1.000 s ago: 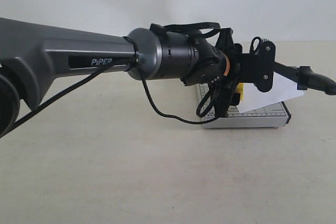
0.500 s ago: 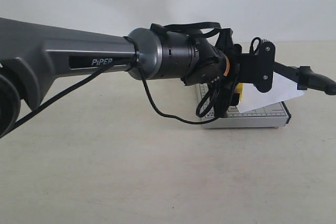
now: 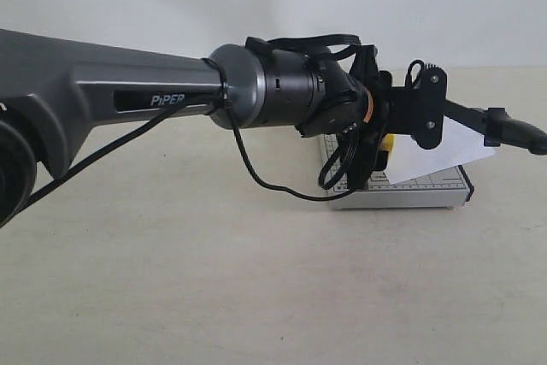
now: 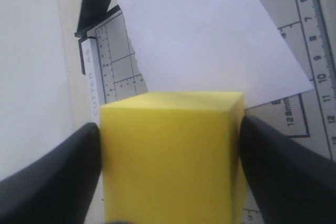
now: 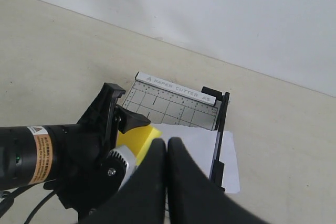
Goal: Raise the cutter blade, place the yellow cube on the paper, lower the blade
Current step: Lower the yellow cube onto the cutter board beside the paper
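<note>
Your yellow cube (image 4: 170, 161) sits squarely between the two black fingers (image 4: 47, 182) of the left tool (image 4: 169, 127), one finger pressed against each side face, so the tool stands fairly wide and has a firm hold on the cube alone. In the left wrist view the cube hangs over the grey trimmer board (image 4: 310, 51), at the near edge of the paper (image 4: 205, 40), which lies skewed on the board with one corner pointing out towards the printed ruler marks. You cannot tell from any view whether the cube's underside already touches the paper or the board, because the tool hides it. In the exterior view the cutter blade (image 3: 517, 132) is raised, slanting up off the board with its thick handle out past the board's right end, and nothing grips it. The board itself rests on the pale bench (image 3: 256, 279). Your right tool (image 5: 167, 142) is above the scene, looking down on the board, its two fingers pressed tightly together with nothing between them, apart from the blade and the cube.
</note>
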You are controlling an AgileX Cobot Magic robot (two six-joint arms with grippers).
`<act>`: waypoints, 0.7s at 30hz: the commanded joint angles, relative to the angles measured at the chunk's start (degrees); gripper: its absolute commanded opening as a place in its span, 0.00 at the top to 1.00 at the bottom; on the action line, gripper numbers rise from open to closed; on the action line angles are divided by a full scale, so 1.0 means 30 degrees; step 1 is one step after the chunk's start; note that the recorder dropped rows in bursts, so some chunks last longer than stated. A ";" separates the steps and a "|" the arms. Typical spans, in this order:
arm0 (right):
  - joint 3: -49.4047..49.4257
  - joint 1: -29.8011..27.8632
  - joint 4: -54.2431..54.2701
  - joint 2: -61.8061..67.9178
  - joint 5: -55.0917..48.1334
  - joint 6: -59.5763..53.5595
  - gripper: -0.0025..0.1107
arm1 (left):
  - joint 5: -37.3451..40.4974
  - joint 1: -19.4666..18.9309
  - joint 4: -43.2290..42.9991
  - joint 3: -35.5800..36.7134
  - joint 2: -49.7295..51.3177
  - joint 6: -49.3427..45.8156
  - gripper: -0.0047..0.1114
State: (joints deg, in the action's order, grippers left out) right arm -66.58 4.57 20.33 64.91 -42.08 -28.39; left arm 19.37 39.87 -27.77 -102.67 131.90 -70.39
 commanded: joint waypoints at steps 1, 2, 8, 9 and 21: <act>-0.0010 -0.0007 0.0059 -0.0096 0.0161 -0.0174 0.98 | -0.0194 0.0018 0.0058 -0.0216 -0.0059 0.0445 0.54; -0.0010 -0.0007 0.0059 -0.0096 0.0161 -0.0174 0.98 | -0.0239 0.0018 0.0101 -0.0216 -0.0059 0.0445 0.50; -0.0010 -0.0007 0.0059 -0.0096 0.0161 -0.0174 0.98 | -0.0358 0.0018 0.0133 -0.0216 -0.0059 0.0676 0.49; -0.0010 -0.0007 0.0059 -0.0096 0.0161 -0.0174 0.98 | -0.0358 0.0018 0.0133 -0.0216 -0.0059 0.0676 0.49; -0.0010 -0.0007 0.0059 -0.0096 0.0161 -0.0174 0.98 | -0.0618 0.0018 0.0133 -0.0216 -0.0059 0.0898 0.41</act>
State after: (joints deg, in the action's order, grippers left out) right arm -66.58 4.57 20.33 64.91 -42.08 -28.39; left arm 18.82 39.87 -27.77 -102.97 131.90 -68.37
